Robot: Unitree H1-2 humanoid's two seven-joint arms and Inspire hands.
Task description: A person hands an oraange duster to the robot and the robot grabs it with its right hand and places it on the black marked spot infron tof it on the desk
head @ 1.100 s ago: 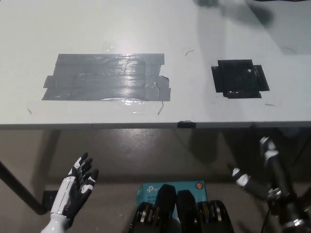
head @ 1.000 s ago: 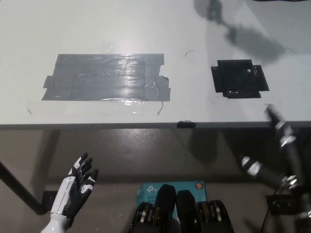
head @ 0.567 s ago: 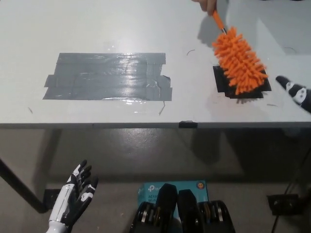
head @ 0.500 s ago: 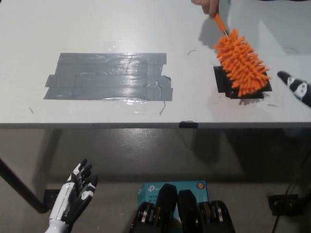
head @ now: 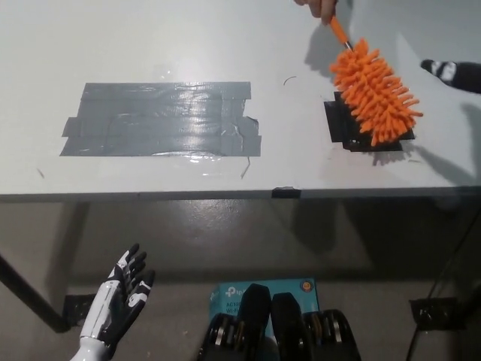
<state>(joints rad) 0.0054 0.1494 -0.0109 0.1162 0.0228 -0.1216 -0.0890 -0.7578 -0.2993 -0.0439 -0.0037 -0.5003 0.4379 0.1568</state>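
Person's hand holds orange duster; left hand released, right hand unclear.

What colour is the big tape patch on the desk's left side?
Grey, glossy with glare, shown in the head view: the wide rectangular tape patch on the white desk.

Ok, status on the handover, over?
Right hand at right edge, clear of duster, grip unreadable. Left hand open, below desk. Duster held by person's hand, above black mark. Nothing in the way.
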